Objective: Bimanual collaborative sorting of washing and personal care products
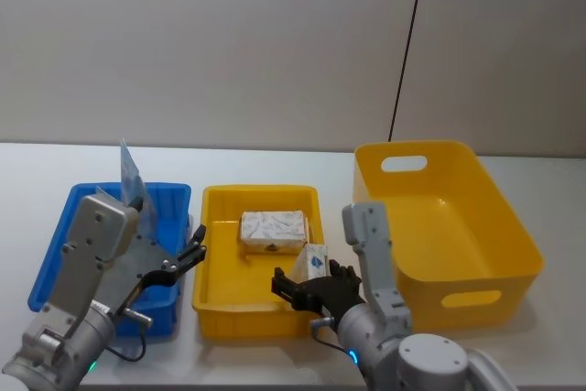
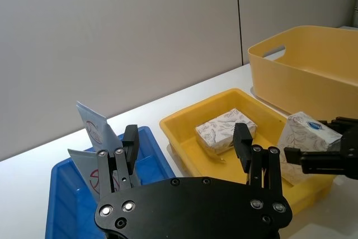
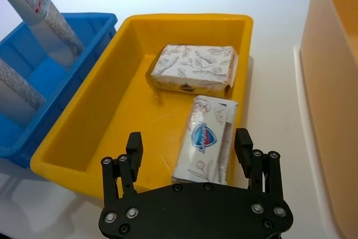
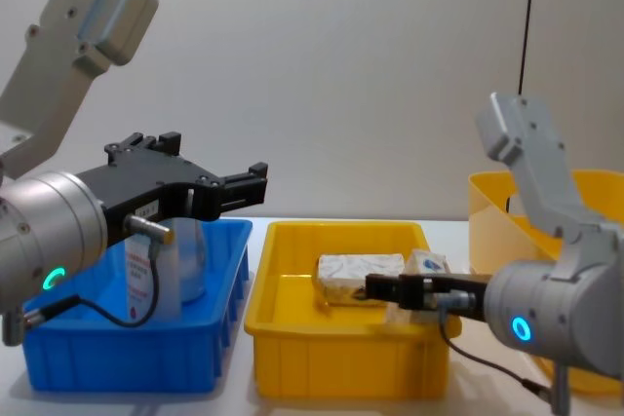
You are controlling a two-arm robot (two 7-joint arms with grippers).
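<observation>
Since the wrapped pack [image 3: 206, 138] lies lengthwise between the right gripper's [image 3: 189, 137] wide-open fingers, that arm's way nearer than the open left gripper [image 2: 185, 135].

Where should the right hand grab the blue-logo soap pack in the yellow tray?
Across its long sides at mid-length, from above the tray's near rim. The pack is propped on the tray's right wall and narrow enough for the open right hand.

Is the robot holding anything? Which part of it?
Nothing yet. The right hand is open, with its fingers on either side of a wrapped pack, not gripping it. The left hand is open and empty.
</observation>
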